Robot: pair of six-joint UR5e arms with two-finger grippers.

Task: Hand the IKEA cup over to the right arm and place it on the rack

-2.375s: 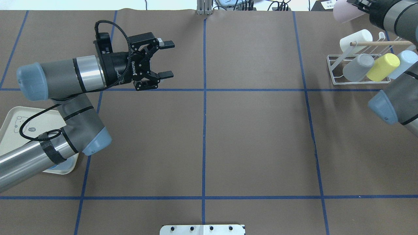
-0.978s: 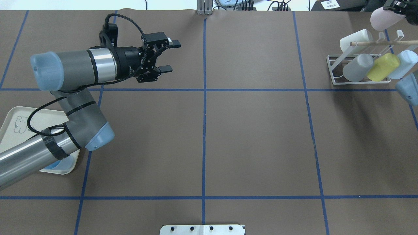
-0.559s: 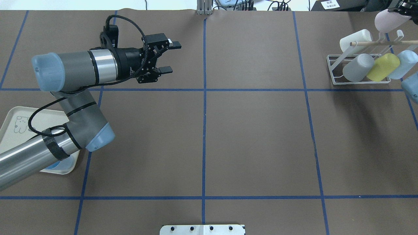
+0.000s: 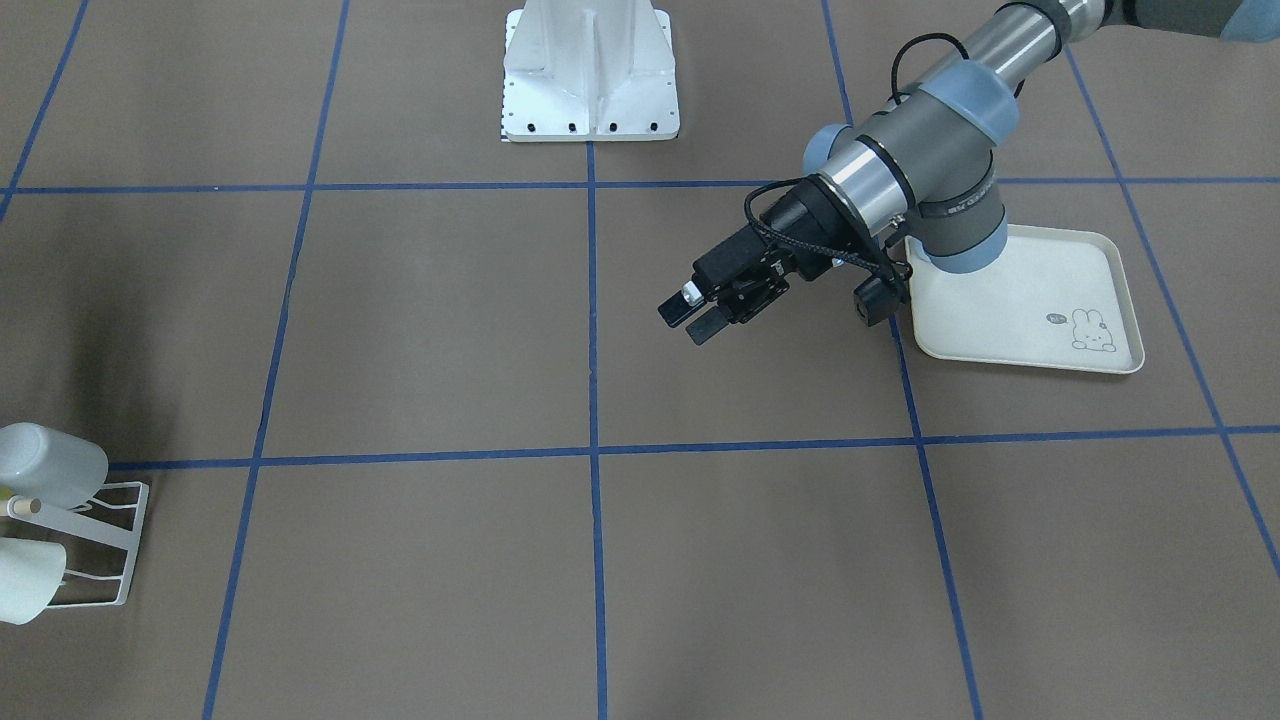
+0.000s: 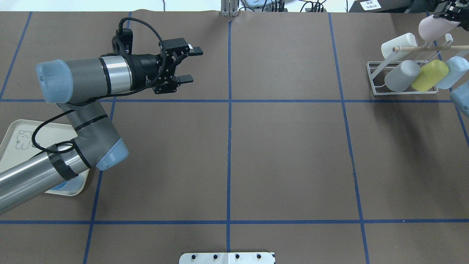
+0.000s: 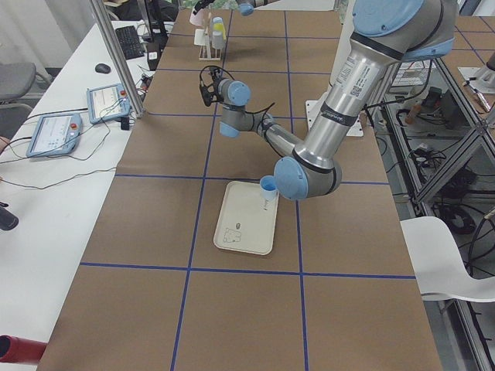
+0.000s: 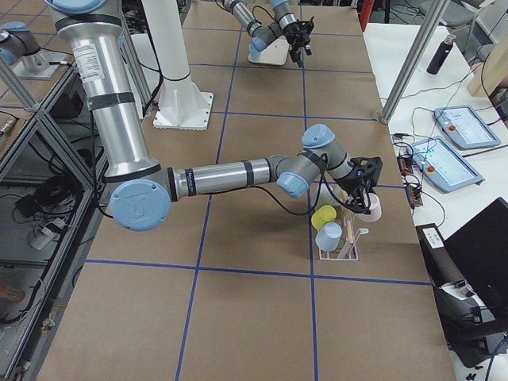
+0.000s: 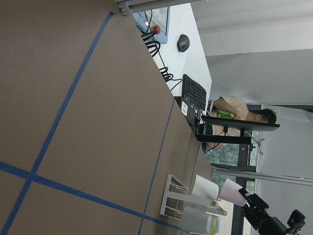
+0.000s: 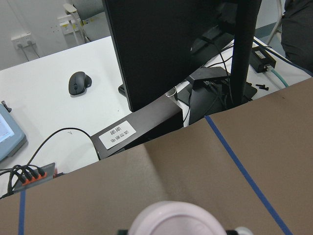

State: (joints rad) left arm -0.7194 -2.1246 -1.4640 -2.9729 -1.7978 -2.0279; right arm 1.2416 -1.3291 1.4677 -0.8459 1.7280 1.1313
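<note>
Cup [image 5: 436,27]: pale pink, held aloft at the counter's [image 5: 285,154] far right corner, just above the rear pegs of the rack [image 5: 370,75]. It appears not yet seated.
Right fingers [image 5: 449,8]: closed on one end of the cup. Which end, rim or base, cannot be told.
Left fingers [image 5: 185,77]: spread wide and holding nothing, hovering well apart from the rack over the counter's left half.
Rack contents: four racked cups, white [image 5: 399,44], grey [image 5: 401,75], yellow [image 5: 429,75] and pale blue [image 5: 454,71], all tilted. A wooden rod [image 5: 425,47] runs across the top.
Tray [image 5: 14,143]: cream with a rabbit print, at the left edge, partly under the left arm.
Stage (judged): handover done, placing step in hand.
Handling (judged): the cup looks like smooth, stiff, light plastic. It is unlikely to break but could slip or pivot in a two-point pinch.
Hold (judged): grip across the wall near one end, leaving the rest free to meet a peg.
Risk (judged): knocking the white cup or the rod on the way down.
</note>
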